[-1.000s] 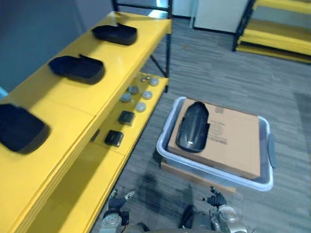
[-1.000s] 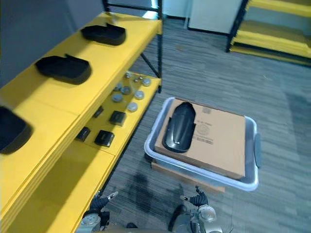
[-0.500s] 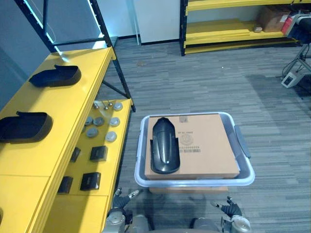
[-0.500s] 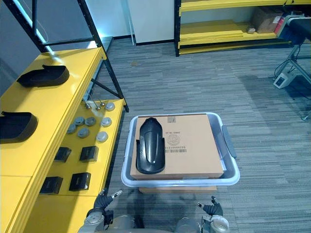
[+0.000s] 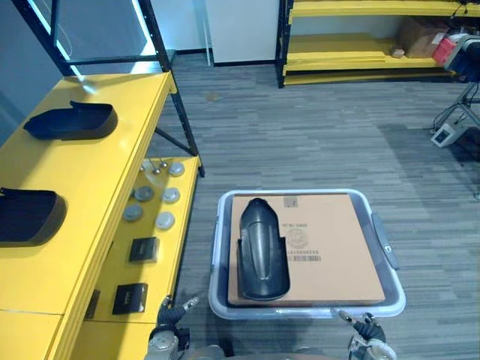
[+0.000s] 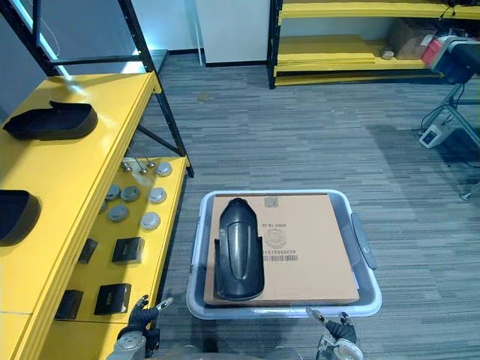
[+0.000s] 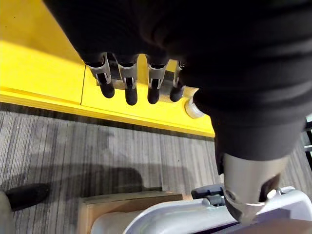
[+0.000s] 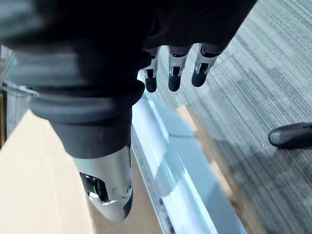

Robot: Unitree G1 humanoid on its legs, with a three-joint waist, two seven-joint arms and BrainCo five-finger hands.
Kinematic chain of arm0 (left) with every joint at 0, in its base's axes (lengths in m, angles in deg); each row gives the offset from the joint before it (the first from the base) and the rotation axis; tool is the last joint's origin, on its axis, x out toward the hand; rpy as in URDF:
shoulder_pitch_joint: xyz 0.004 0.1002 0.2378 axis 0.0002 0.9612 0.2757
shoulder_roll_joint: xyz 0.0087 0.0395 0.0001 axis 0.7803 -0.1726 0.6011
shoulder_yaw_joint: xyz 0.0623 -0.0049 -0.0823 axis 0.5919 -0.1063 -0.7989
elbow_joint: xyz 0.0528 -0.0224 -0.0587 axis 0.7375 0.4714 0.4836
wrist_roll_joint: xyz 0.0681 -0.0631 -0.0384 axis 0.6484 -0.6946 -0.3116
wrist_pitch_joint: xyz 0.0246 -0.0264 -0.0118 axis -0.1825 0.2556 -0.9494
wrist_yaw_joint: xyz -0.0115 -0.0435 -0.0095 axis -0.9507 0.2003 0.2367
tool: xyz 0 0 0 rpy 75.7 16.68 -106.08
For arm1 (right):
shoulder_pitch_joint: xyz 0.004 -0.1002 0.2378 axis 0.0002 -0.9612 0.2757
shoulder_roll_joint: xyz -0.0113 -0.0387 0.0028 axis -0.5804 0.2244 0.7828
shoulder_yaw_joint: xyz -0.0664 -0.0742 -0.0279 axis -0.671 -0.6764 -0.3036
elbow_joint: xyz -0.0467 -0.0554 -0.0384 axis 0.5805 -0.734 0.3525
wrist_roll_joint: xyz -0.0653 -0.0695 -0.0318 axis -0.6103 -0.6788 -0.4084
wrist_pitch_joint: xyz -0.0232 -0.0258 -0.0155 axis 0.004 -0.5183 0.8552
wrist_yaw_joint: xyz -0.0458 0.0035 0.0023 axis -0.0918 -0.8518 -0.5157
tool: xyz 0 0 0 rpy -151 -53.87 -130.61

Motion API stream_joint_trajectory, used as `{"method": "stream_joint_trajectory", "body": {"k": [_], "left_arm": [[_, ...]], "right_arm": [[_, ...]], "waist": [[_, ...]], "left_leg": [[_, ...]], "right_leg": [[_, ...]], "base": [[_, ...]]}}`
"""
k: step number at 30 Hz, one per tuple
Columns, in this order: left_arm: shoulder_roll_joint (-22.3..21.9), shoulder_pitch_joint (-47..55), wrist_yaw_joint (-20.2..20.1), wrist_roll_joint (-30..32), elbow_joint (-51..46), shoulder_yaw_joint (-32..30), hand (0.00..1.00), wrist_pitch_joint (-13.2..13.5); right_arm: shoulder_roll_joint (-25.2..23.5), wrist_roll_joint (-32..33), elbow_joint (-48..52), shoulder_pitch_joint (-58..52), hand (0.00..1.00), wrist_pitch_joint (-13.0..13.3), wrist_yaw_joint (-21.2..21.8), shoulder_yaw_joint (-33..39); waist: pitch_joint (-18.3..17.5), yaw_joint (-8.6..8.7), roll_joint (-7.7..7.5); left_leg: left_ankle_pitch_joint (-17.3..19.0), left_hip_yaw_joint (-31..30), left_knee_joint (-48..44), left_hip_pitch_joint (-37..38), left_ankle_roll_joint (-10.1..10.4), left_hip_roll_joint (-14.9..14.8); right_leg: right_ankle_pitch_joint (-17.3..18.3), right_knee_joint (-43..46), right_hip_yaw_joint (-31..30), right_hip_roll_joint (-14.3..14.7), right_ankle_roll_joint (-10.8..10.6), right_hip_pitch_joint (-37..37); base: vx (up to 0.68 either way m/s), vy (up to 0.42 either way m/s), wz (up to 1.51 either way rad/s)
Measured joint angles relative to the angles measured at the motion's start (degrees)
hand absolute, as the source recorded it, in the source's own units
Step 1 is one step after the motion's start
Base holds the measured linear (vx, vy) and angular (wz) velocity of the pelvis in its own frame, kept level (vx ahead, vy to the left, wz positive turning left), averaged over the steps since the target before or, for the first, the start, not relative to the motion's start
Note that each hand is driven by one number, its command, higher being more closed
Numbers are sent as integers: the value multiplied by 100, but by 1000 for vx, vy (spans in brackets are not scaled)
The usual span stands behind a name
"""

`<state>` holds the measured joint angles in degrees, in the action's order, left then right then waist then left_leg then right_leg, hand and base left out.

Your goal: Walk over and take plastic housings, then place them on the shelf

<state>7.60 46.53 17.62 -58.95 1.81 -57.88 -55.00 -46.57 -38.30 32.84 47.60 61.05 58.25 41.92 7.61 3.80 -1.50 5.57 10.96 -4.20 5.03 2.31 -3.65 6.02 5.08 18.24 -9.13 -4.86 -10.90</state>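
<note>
A long black plastic housing (image 5: pixel 262 251) lies on a closed cardboard (image 5: pixel 330 247) box that sits in a pale plastic bin (image 5: pixel 390 289) on the floor right before me. Two more black housings (image 5: pixel 71 121) (image 5: pixel 26 216) sit on the top board of the yellow shelf (image 5: pixel 112 165) to my left. My left hand (image 5: pixel 169 334) hangs low by the shelf's lower board, its fingers (image 7: pixel 127 87) straight and holding nothing. Just short of the bin's near rim (image 8: pixel 165 161), my right hand (image 5: pixel 367 336) hangs with relaxed, empty fingers (image 8: pixel 173 73).
On the shelf's lower board (image 5: pixel 161 240) lie several round silver discs (image 5: pixel 154 206) and small black boxes (image 5: pixel 142 249). Black shelf posts (image 5: pixel 169 82) rise at its far end. More yellow racking (image 5: pixel 352 37) and some equipment (image 5: pixel 457 82) stand at the back.
The camera has swung away from the shelf and closed on the bin, which now lies lower and nearer in the picture. Both hands stay low and empty.
</note>
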Motion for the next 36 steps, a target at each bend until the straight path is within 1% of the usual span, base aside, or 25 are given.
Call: {"method": "stream_joint_trajectory", "body": {"k": [1,3,4,5,7,8,9,10,12,13,14,15,16,18,19,20,21,23,25,27,30,31,33,36], "left_arm": [[0,3,-1,0,0,-79,0,0],[0,3,-2,0,-4,-97,0,0],[1,5,-3,0,-10,-114,0,0],[1,8,-3,0,-14,-130,0,0],[0,7,-7,0,-21,-135,0,0],[0,7,-10,1,-21,-135,0,0],[-1,9,-14,1,-25,-134,0,1],[-4,15,-16,1,-25,-133,0,1],[-11,39,-16,1,-34,-117,0,2],[-13,54,-16,2,-36,-110,0,3],[-17,99,-18,2,-49,-81,0,4],[-29,141,-21,2,-57,-44,0,6],[-29,154,-21,2,-58,-24,0,7],[-27,184,-29,4,-60,54,0,16],[-20,193,-30,5,-61,119,0,24],[-21,189,-32,5,-62,152,0,27],[-40,183,-45,7,-67,197,0,37],[-69,219,-62,9,-75,222,0,48],[-56,244,-59,10,-76,219,0,47],[-57,240,-55,10,-82,220,0,47],[-60,229,-50,12,-141,230,0,45],[-54,227,-39,15,-146,279,0,45],[-41,223,-31,18,-150,366,0,44],[-47,207,-25,23,-370,502,0,44]], "right_arm": [[-1,39,173,-15,0,-12,-50,197],[3,43,562,-76,0,-16,-118,308],[40,42,1094,-161,0,-15,-139,448],[85,38,1411,-177,0,-15,-202,488],[189,0,2399,-201,0,-11,-370,488],[217,-35,2678,-194,0,0,-383,475],[275,-147,3171,-191,0,11,-397,432],[299,-211,3407,-180,0,15,-396,411],[366,-405,4364,-152,0,60,-388,163],[369,-446,4544,-131,0,79,-371,60],[375,-475,4813,-87,0,130,-339,-208],[373,-501,4974,-26,0,175,-326,-479],[372,-545,4994,-10,0,192,-315,-620],[351,-754,5052,5,0,193,-191,-1212],[316,-840,5065,35,0,194,-106,-1508],[316,-912,5067,51,0,194,-75,-1658],[308,-1097,5063,72,0,187,3,-1879],[235,-1341,5049,48,0,113,47,-2028],[135,-1591,5045,45,0,30,49,-2127],[87,-1837,4940,69,0,-4,43,-2225],[-37,-2235,4419,259,0,-205,42,-2493],[-142,-2343,4076,374,0,-294,30,-2523],[-196,-2513,3677,549,0,-414,21,-2539],[-254,-2868,3019,931,0,-632,-85,-2516]], "waist": [[-23,-3,-37],[-28,13,-45],[-29,28,-44],[-30,36,-44],[-34,59,-52],[-38,66,-58],[-40,73,-71],[-46,72,-82],[-57,70,-95],[-58,69,-93],[-57,68,-94],[-59,54,-88],[-59,46,-87],[-59,24,-88],[-75,1,-116],[-76,-9,-118],[-66,-19,-102],[-70,-29,-31],[-81,-135,-17],[-95,-163,-19],[-104,-181,-27],[-104,-215,-31],[-101,-297,-32],[-83,-320,-32]], "left_leg": [[-1,22,10,8,0,-14],[-1,21,14,12,0,-6],[-1,21,13,22,0,2],[-2,21,13,25,-1,1],[-42,17,25,7,-27,10],[-77,12,31,-11,-31,12],[-184,4,54,-40,-24,14],[-250,2,85,-42,-12,18],[-432,-13,261,-42,-6,32],[-462,-10,298,-50,-5,27],[-523,-12,382,-56,37,20],[-538,-23,433,-70,27,6],[-538,-28,441,-89,27,-6],[-564,-150,586,-137,-2,10],[-666,-175,710,-187,-14,84],[-721,-196,775,-220,-36,118],[-846,-276,901,-279,-67,188],[-928,-393,965,-337,-76,207],[-918,-473,988,-354,-60,223],[-930,-597,1000,-439,-53,261],[-979,-756,998,-673,-46,274],[-1033,-789,964,-751,-86,284],[-1095,-809,959,-792,-137,308],[-1108,-922,957,-871,-152,372]], "right_leg": [[-36,-40,-54,16,-21,-9],[-39,-40,-102,8,-23,-10],[-55,-40,-108,-1,-11,-16],[-67,-41,-111,0,1,-16],[-83,-41,-113,-6,-4,1],[-101,-43,-113,-7,5,19],[-176,-73,-114,-4,-14,35],[-213,-99,-115,-2,-15,34],[-251,-137,-114,12,11,83],[-251,-140,-119,22,11,113],[-251,-148,-120,39,11,158],[-250,-157,-119,62,11,191],[-250,-157,-119,77,11,213],[-231,-259,-93,106,-5,249],[-163,-292,-87,90,-60,328],[-130,-313,-78,67,-63,365],[-58,-320,-38,13,-114,442],[-51,-256,99,-3,-124,516],[-29,-235,152,-10,-141,517],[20,-240,235,-14,-144,535],[18,-241,363,-22,-144,678],[-49,-232,392,-24,-147,707],[-78,-253,405,-32,-142,722],[-80,-335,540,-44,-146,689]], "base": [[41,-12,-10],[17,-3,-3],[0,0,0],[0,0,0],[0,0,0],[-46,-17,5],[-48,-19,4],[-67,-31,7],[-85,-45,5],[-110,-56,-3],[-123,-53,-5],[-86,-36,-4],[-91,-25,1],[-153,-23,9],[-170,-27,13],[-166,-21,16],[-136,-16,22],[-169,5,35],[-114,19,25],[-66,12,29],[-6,4,26],[58,0,19],[97,-7,7],[92,-3,22]]}}
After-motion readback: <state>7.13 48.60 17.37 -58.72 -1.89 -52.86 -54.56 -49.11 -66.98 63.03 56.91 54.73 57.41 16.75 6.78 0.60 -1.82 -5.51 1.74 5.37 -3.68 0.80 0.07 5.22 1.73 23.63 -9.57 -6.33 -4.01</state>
